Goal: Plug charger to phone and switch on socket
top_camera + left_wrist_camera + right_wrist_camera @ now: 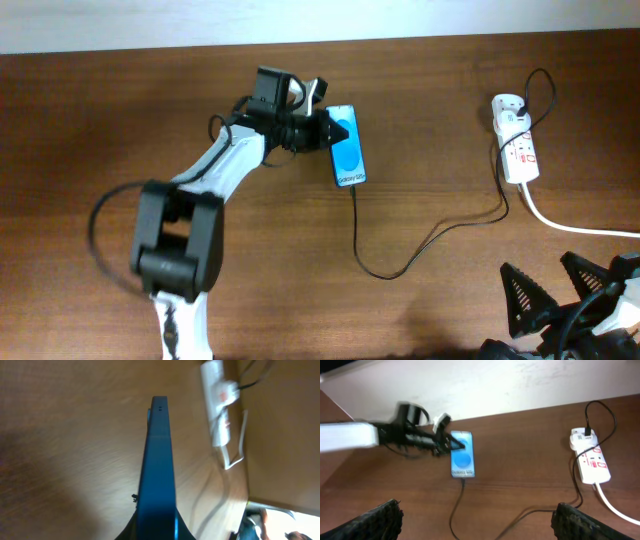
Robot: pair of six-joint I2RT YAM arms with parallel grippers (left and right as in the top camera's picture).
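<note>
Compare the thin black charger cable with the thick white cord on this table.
The charger cable is thin and black; the white cord is thick. The charger cable loops across the table from the phone's end to the socket; the white cord leaves the socket toward the right edge of view. Both join the socket.

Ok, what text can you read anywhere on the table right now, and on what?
"Galaxy S25+", on the phone screen, at the end where the black cable meets it.
Red markings on the power strip: too small to read.
Nothing else legible.
</note>
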